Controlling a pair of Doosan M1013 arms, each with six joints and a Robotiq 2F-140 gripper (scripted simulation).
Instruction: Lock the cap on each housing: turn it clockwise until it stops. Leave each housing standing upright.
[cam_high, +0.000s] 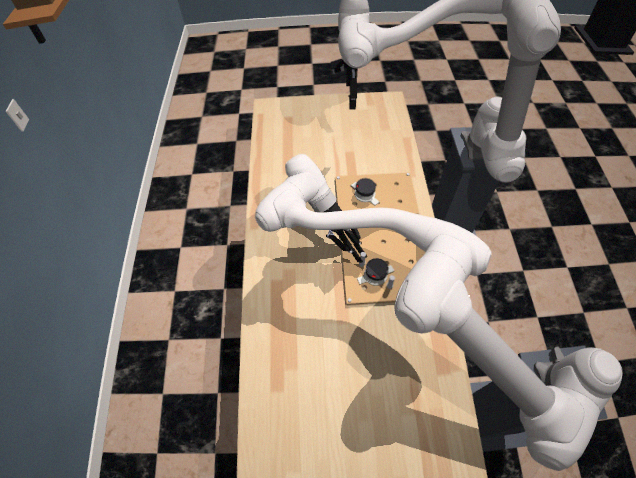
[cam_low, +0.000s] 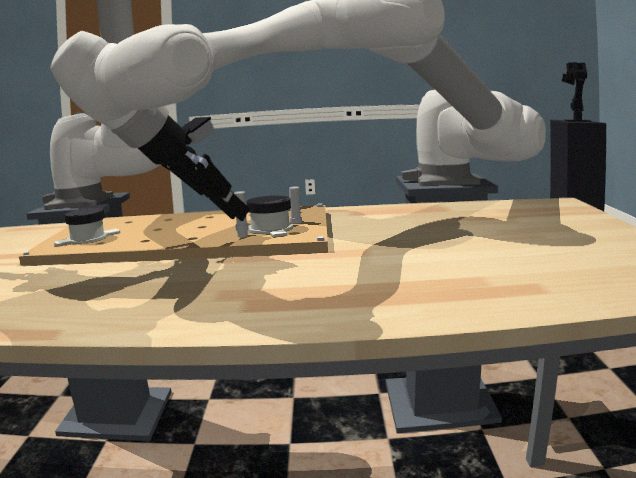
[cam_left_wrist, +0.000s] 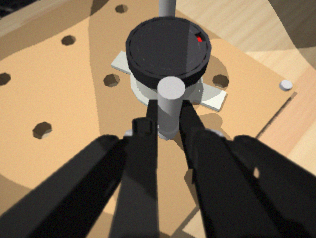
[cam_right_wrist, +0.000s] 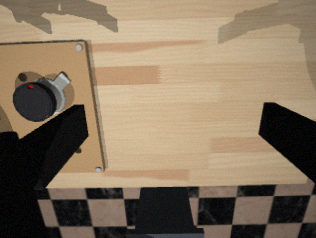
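Note:
The near housing (cam_high: 366, 280) (cam_low: 269, 221) (cam_left_wrist: 140, 93) stands upright on the board under a black cap (cam_high: 377, 268) (cam_low: 268, 204) (cam_left_wrist: 165, 50) with a red mark. My left gripper (cam_low: 241, 209) (cam_left_wrist: 168, 114) is shut on a grey peg (cam_high: 362, 256) (cam_low: 241, 228) (cam_left_wrist: 170, 90), upright close beside this housing. Fingers partly hide the peg. A second grey peg (cam_high: 389, 286) (cam_low: 294, 204) (cam_left_wrist: 167, 7) stands on the opposite side. The far housing (cam_low: 86, 231) (cam_right_wrist: 60, 100) stands upright with its black cap (cam_high: 365, 187) (cam_low: 84, 215) (cam_right_wrist: 34, 102). My right gripper (cam_high: 352, 105) (cam_right_wrist: 173, 119) is open and empty above the table's far end.
The wooden board (cam_high: 349, 296) (cam_low: 174, 252) (cam_left_wrist: 240, 65) (cam_right_wrist: 92, 155) has several round holes and small pins at its corners. It lies on the long wooden table (cam_high: 287, 421) (cam_low: 462, 308). The left arm reaches low across the board. The right arm is at the far end.

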